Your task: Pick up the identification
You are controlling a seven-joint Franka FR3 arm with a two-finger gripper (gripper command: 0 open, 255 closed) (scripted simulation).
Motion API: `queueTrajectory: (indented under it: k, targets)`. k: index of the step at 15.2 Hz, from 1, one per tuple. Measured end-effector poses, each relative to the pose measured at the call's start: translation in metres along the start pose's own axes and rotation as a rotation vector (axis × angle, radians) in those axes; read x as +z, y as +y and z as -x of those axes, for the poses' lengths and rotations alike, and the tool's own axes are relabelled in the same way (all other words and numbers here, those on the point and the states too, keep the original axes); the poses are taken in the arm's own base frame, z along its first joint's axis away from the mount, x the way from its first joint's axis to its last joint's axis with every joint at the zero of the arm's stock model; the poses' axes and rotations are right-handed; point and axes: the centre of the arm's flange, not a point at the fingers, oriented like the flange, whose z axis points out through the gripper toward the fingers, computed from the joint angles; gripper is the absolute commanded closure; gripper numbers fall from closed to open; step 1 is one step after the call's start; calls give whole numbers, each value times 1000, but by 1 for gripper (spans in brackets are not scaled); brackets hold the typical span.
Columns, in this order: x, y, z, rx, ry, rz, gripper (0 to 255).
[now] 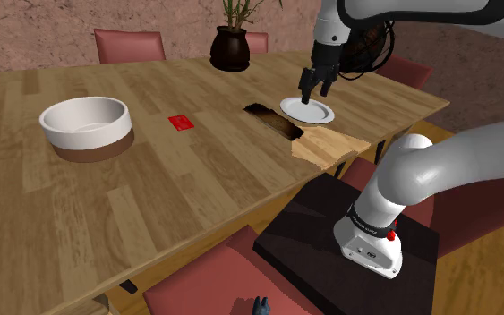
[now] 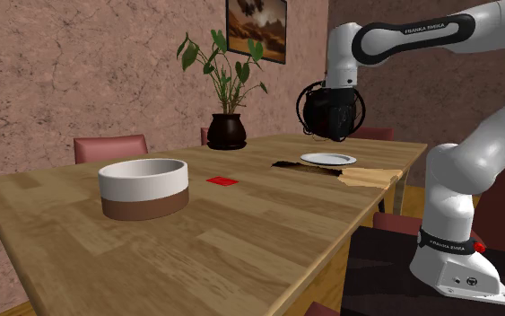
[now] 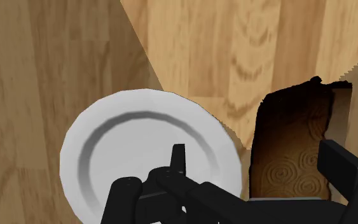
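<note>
The red card (image 1: 180,122) is seen from the shoulder view, well apart from the spread gripper (image 1: 315,89). A white plate (image 3: 107,153) beneath the fingers (image 3: 179,159) is shown at the wrist

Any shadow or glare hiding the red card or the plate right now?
Shoulder view: red card evenly lit, no glare. Wrist view: a straight-edged shadow darkens the table on the side of the white plate; a jagged-edged dark patch lies beside it. Second exterior view: soft, even light on the card.
</note>
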Motion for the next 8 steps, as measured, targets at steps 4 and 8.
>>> queueTrajectory:
  k: [4, 8]
  targets:
    - [0, -23, -19, 2, -37, -5, 0]
    - [2, -66, -58, 5, -109, -15, 0]
